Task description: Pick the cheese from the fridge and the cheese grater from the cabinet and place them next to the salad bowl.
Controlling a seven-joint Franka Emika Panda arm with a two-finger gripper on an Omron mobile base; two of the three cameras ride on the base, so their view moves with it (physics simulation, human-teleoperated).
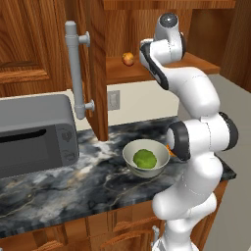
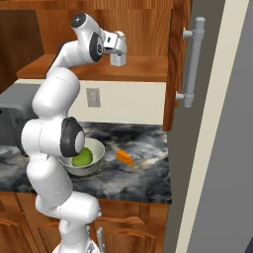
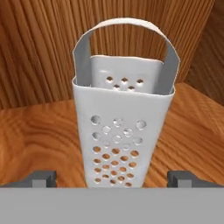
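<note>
Cheese grater (image 3: 124, 131): upright on the wood shelf (image 3: 39, 131) of the cabinet (image 1: 98, 68), not yet lifted, framed square between the two fingertips (image 3: 41, 178) in the hand view. Tool (image 2: 116, 58) released, jaws spread wide to either side of the grater's lower body, touching neither face as far as can be told. Cheese (image 2: 124, 158) already down on the dark marbled tabletop (image 1: 73, 181), just beside the salad bowl (image 1: 128, 156), on the side away from the grey microwave (image 1: 34, 132). So, by judgement: half done; grater still to be grasped, carried down from the shelf and set by the bowl.

Arm reared high above the bowl, elbow folded, wrist turned level and pushed into the open cabinet at shelf height. Cabinet door swung open, grey bar handle (image 1: 74, 68) well to the microwave side of the bowl. Small round fruit (image 1: 128, 59) on the same shelf, apart from the tool.
</note>
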